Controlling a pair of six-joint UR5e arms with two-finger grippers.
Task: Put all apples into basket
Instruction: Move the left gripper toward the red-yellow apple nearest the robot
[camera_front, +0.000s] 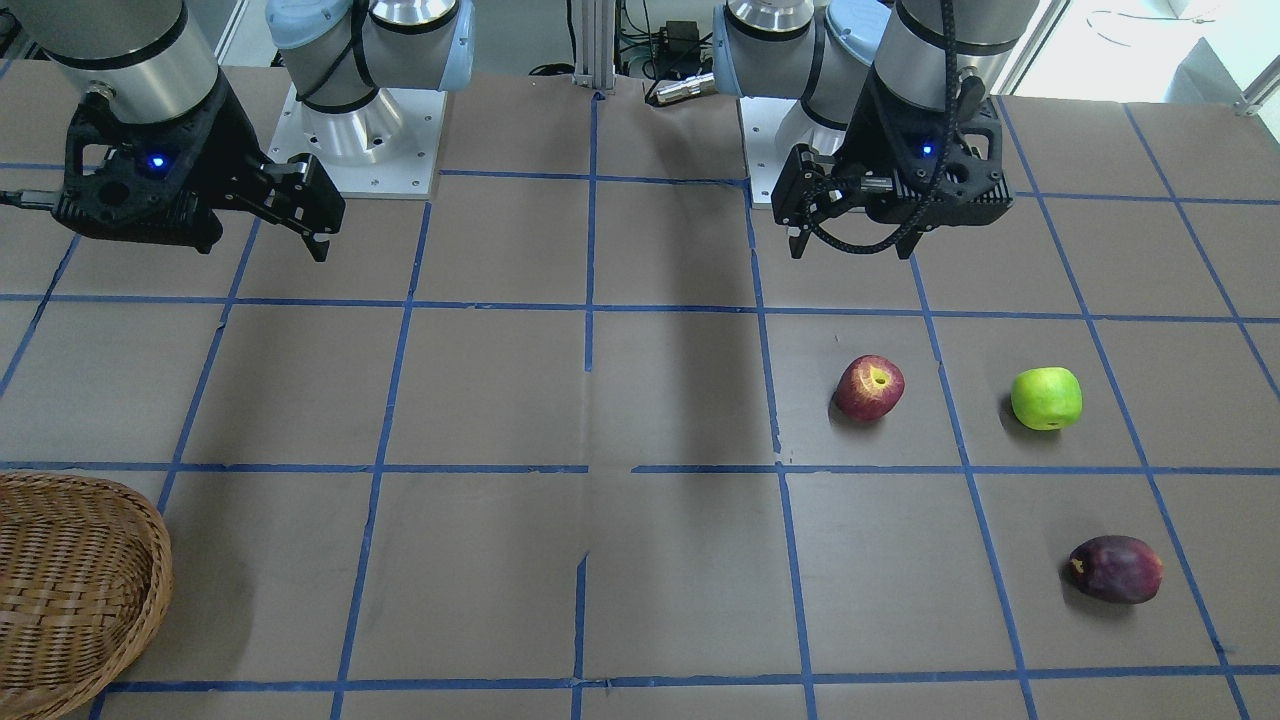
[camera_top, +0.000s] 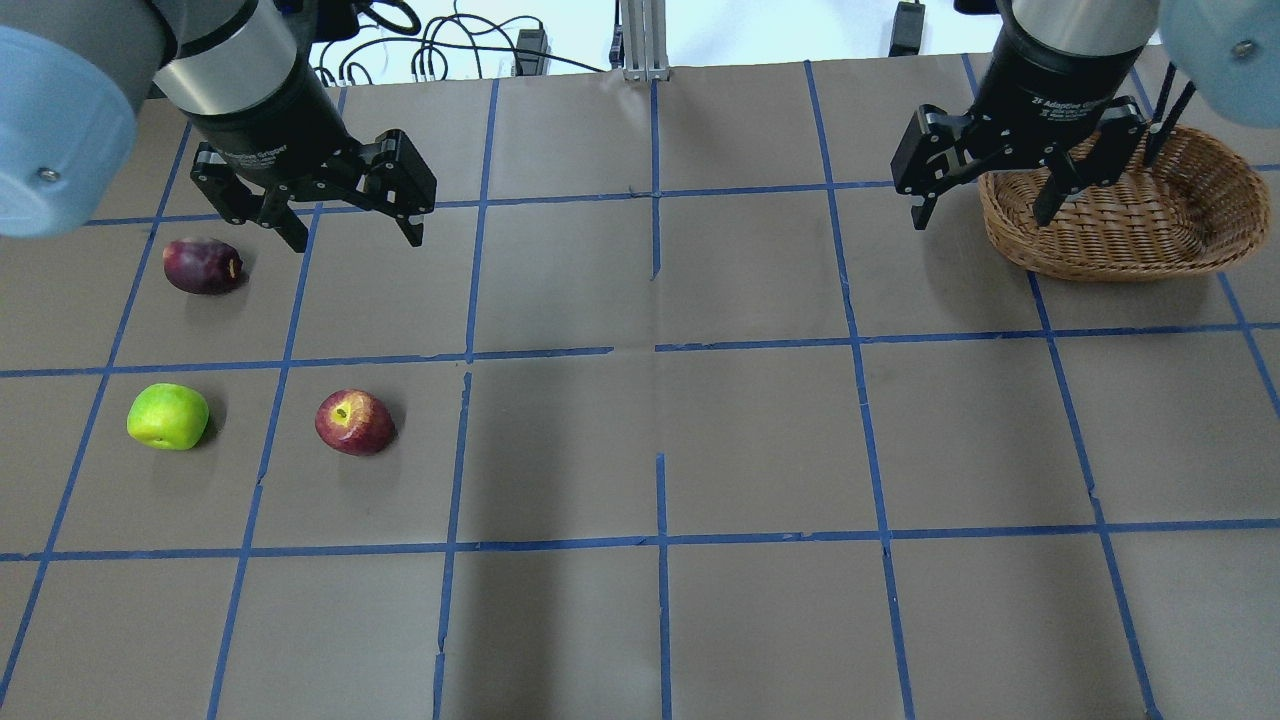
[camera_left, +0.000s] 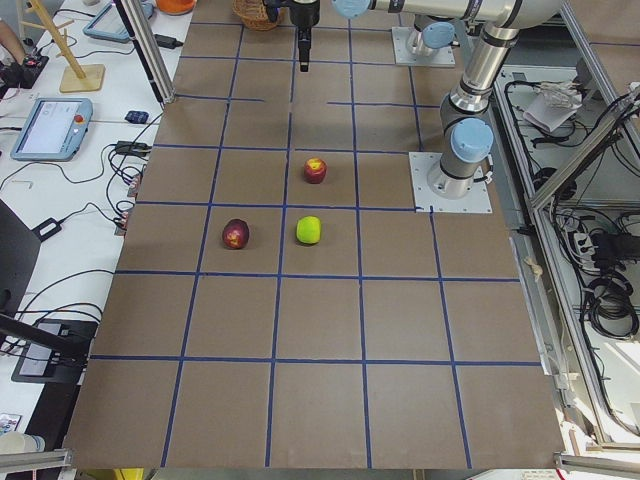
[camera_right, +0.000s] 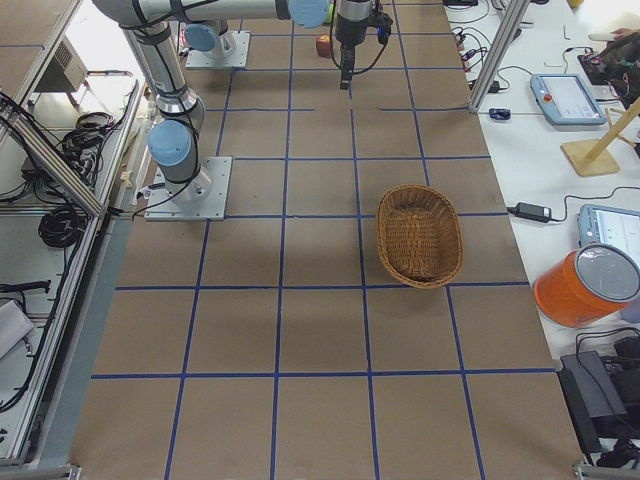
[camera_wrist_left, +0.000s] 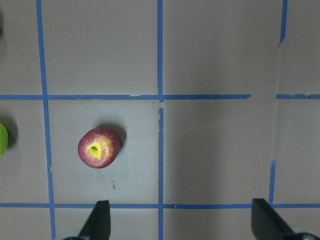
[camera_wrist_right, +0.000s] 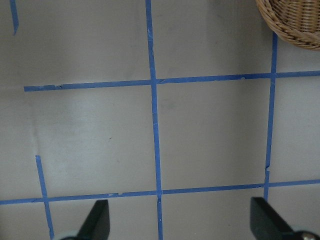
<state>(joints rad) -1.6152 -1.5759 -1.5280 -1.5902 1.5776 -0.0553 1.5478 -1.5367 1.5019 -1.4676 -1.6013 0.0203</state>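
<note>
Left gripper (camera_top: 355, 240): jaws spread wide, holding nothing, hanging above the table (camera_top: 760, 430) in the upper left of the overhead view. Right gripper (camera_top: 980, 220): likewise spread and holding nothing, upper right of that view, at the basket's left edge. Red apple (camera_top: 353, 422): on the table, left of centre, yellow stem hollow showing. Green apple (camera_top: 168, 416): left of the red one, apart from it. Purple apple (camera_top: 203, 266): upper left, on its side, near the left gripper. Basket (camera_top: 1120, 265): upper right, well apart from all three apples.
</note>
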